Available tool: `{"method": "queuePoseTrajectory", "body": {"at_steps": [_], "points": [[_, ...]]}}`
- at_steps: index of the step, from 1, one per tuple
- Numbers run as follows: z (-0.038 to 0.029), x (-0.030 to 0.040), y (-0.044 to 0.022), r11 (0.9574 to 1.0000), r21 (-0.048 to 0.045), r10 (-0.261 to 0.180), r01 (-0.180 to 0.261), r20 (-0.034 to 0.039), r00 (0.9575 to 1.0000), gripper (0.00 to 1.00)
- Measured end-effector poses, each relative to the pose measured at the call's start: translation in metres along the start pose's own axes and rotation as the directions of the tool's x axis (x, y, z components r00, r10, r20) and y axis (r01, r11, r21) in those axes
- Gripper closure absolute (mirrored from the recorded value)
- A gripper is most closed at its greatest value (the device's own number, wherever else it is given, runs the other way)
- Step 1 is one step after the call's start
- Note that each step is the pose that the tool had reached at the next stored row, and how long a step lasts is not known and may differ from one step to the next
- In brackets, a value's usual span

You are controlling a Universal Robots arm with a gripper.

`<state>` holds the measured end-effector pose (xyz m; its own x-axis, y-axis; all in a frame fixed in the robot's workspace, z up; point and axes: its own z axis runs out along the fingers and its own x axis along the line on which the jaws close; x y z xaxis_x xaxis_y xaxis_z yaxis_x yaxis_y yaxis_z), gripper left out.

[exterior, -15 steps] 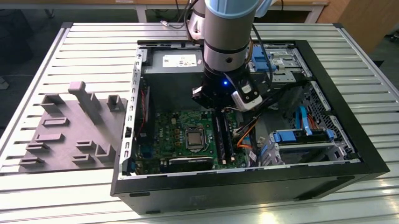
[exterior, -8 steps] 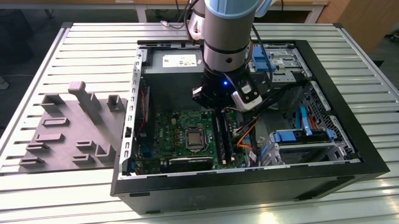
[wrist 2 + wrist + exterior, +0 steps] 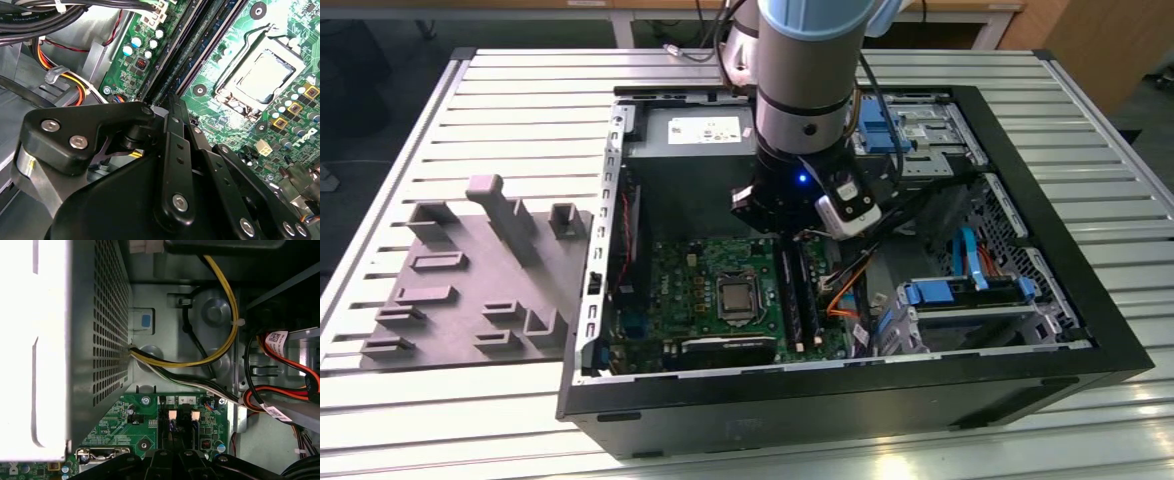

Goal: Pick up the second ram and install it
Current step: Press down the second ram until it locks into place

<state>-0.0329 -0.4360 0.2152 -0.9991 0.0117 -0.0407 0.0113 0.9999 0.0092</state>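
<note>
Your gripper [image 3: 790, 235] sits low inside the open computer case [image 3: 1067, 300], right over the memory slots [image 3: 798, 290] on the green motherboard [image 3: 700, 290]. Whether it is pinching anything you cannot tell; its black linkages block the fingertips in both wrist views. You can pick out the second ram. On the exterior view's left, the grey fixture block [image 3: 467, 275] rests on the tabletop [image 3: 480, 100].

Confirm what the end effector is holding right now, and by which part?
Cannot tell. The end effector sits low over the memory slots on the motherboard, and its own linkage hides the tip in both wrist views.
</note>
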Motion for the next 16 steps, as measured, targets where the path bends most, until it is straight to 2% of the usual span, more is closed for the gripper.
{"method": "queuePoseTrajectory", "body": {"at_steps": [3, 10, 16], "points": [[-0.0032, -0.0002, 0.0003, 1.0, -0.0016, 0.0, 0.0, 0.0008, 1.0, 0.89], [-0.0133, -0.0006, 0.0001, 1.0, 0.0013, 0.0, 0.0, 0.0001, 1.0, 0.89], [-0.0151, -0.0006, 0.0001, 1.0, 0.0017, 0.0, 0.0, 0.0001, 1.0, 0.89]]}}
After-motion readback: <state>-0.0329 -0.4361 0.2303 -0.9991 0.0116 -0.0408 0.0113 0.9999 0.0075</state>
